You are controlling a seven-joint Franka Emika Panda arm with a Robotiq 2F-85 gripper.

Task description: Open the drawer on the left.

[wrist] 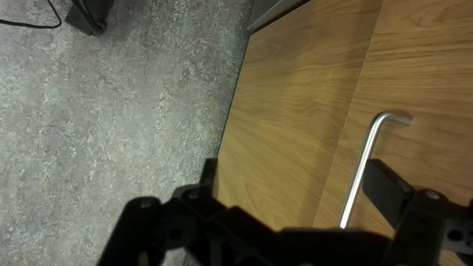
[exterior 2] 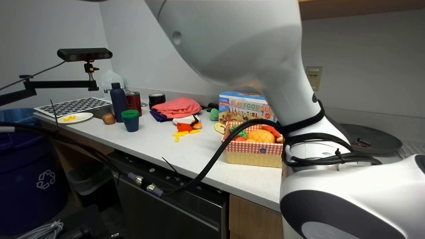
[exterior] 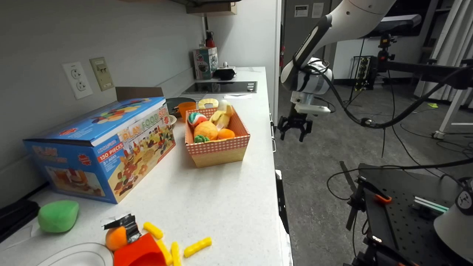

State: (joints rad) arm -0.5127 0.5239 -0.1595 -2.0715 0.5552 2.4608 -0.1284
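The drawer shows in the wrist view only as a flat tan wood front [wrist: 428, 70] with a silver bar handle [wrist: 363, 162]. It looks closed and its interior is hidden. My black gripper [wrist: 292, 164] is open with nothing held. In the wrist view, one finger is just on the right of the handle bar and the other is far to the left, so the bar appears between them. Contact cannot be told. In an exterior view the gripper [exterior: 292, 138] points down in front of the counter, beside silver handles [exterior: 274, 145]. The arm hides the drawer in an exterior view.
The white counter [exterior: 221, 192] edge is beside the gripper. A checked basket [exterior: 218, 157] of toy food and a play food box [exterior: 136, 147] stand on it. Another wood panel [wrist: 295, 111] adjoins the drawer front. A dark dishwasher [exterior 2: 166, 205] is below the counter.
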